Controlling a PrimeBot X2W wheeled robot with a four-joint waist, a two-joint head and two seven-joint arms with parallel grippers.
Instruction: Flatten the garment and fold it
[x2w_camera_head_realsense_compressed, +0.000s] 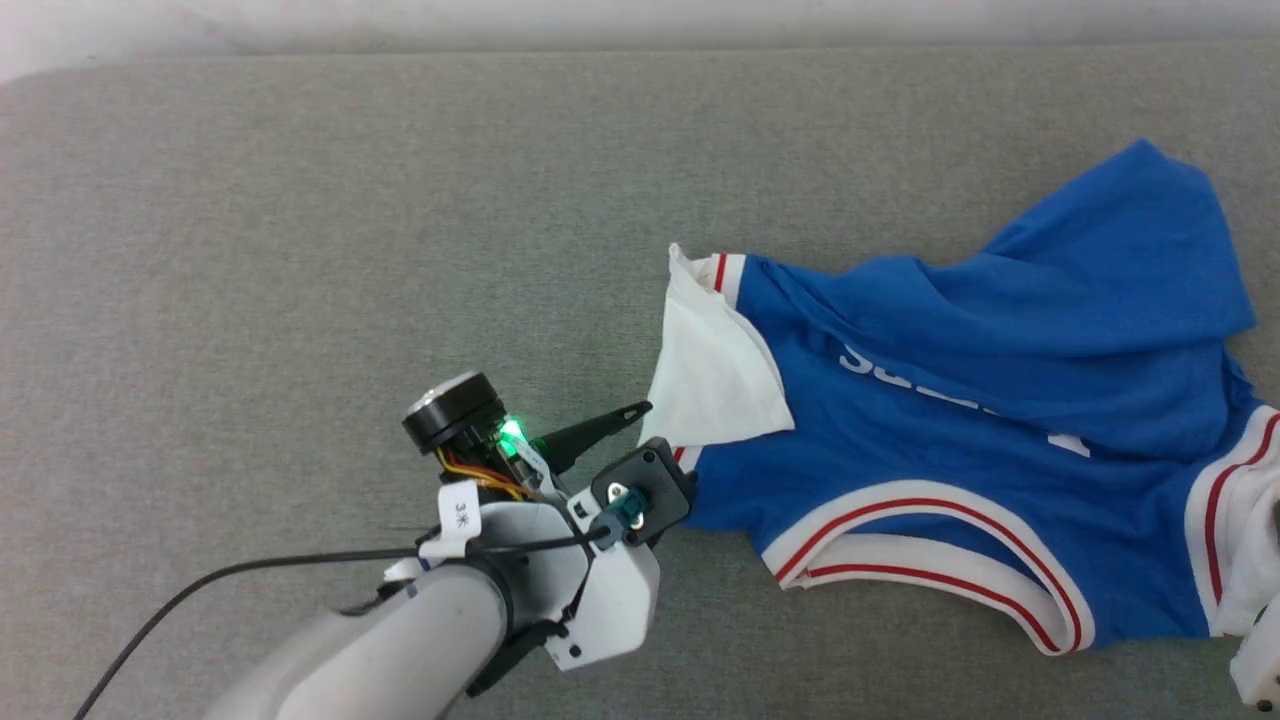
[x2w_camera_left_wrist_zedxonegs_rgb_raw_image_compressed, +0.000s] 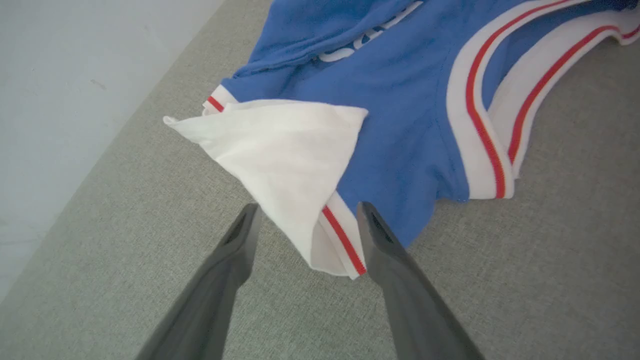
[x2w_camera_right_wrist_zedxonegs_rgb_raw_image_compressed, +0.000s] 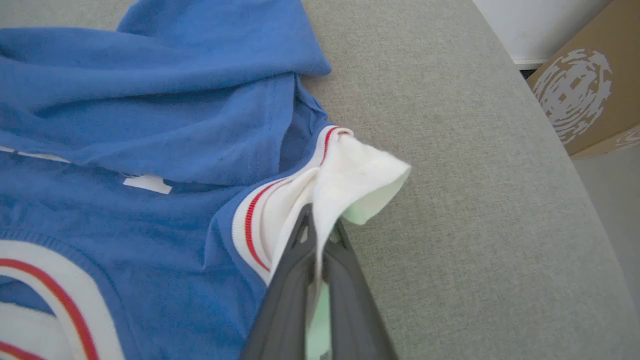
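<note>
The garment (x2w_camera_head_realsense_compressed: 980, 400), a royal-blue jersey with white sleeves and red-and-white trim, lies rumpled on the right of the grey surface, its lower part folded up over the white print. My left gripper (x2w_camera_left_wrist_zedxonegs_rgb_raw_image_compressed: 307, 212) stands open, its two dark fingers straddling the lower corner of the white sleeve (x2w_camera_left_wrist_zedxonegs_rgb_raw_image_compressed: 285, 165) without closing on it; in the head view the left gripper (x2w_camera_head_realsense_compressed: 650, 425) sits at that sleeve's (x2w_camera_head_realsense_compressed: 710, 370) lower edge. My right gripper (x2w_camera_right_wrist_zedxonegs_rgb_raw_image_compressed: 320, 220) is shut on the other white sleeve (x2w_camera_right_wrist_zedxonegs_rgb_raw_image_compressed: 360, 180), whose cloth runs down between the fingers.
The grey fabric surface (x2w_camera_head_realsense_compressed: 300, 250) stretches wide to the left and behind the jersey. Its rounded edge (x2w_camera_right_wrist_zedxonegs_rgb_raw_image_compressed: 575, 165) falls away at the right of the right wrist view, where a brown cardboard box (x2w_camera_right_wrist_zedxonegs_rgb_raw_image_compressed: 595, 80) stands on the floor. A black cable (x2w_camera_head_realsense_compressed: 200, 585) trails from my left arm.
</note>
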